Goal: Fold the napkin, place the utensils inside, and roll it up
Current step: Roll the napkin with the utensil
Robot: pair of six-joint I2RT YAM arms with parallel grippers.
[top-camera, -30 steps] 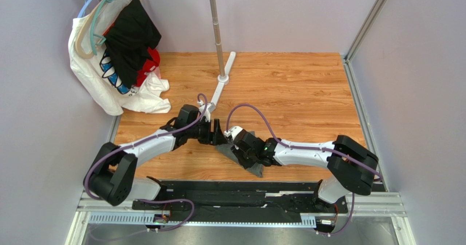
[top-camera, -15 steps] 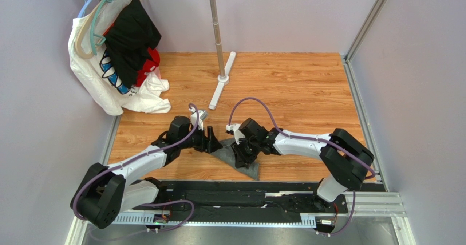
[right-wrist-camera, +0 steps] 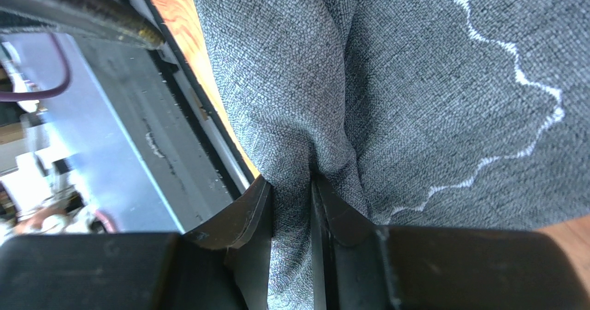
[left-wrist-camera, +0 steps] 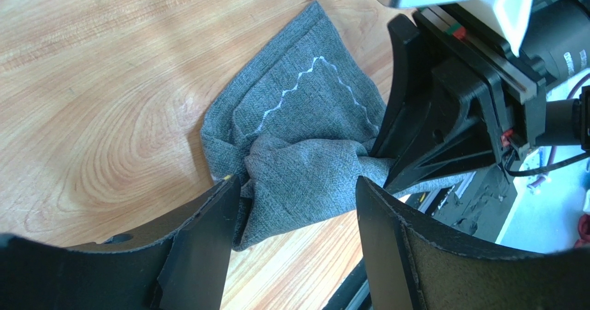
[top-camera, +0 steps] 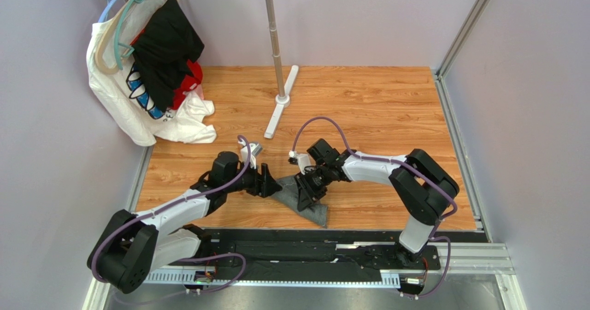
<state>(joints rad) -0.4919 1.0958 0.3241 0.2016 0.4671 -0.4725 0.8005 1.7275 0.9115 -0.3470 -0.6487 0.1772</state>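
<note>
The napkin [top-camera: 317,213] lies bunched on the wooden table [top-camera: 374,109], at the near edge and roughly midway between the two arm bases, just beyond the black mounting plate [top-camera: 298,244]. It is not spread flat. The cloth is gathered into folds, and one pointed end lies toward the mounting plate.

Left gripper [top-camera: 272,185]: positioned at the left side of the napkin, low over the table. In the left wrist view the gripper [left-wrist-camera: 298,182] is spread wide, with the bunched middle of the napkin [left-wrist-camera: 305,116] lying between its fingers [left-wrist-camera: 201,234]. The tip of one finger touches the cloth edge. The other finger stands just beside the cloth and does not press on it.

Right gripper [top-camera: 303,198]: positioned on the napkin from the opposite side, facing the left gripper. In the right wrist view the gripper [right-wrist-camera: 291,185] is pressed together on a raised ridge of the napkin [right-wrist-camera: 429,82], with grey fabric squeezed into the narrow gap between its fingers [right-wrist-camera: 239,223]. The left wrist view confirms this: the right gripper [left-wrist-camera: 379,161] pinches the cloth where the folds converge.

A pale zigzag stitched line [left-wrist-camera: 305,82] runs across the upper flap of the napkin. The same line [right-wrist-camera: 512,82] appears in the right wrist view.

At the far left corner, clothes [top-camera: 152,54] in white, black and red hang against the wall. A metal pole [top-camera: 275,40] stands at the far edge of the table. Both are well apart from the napkin.
</note>
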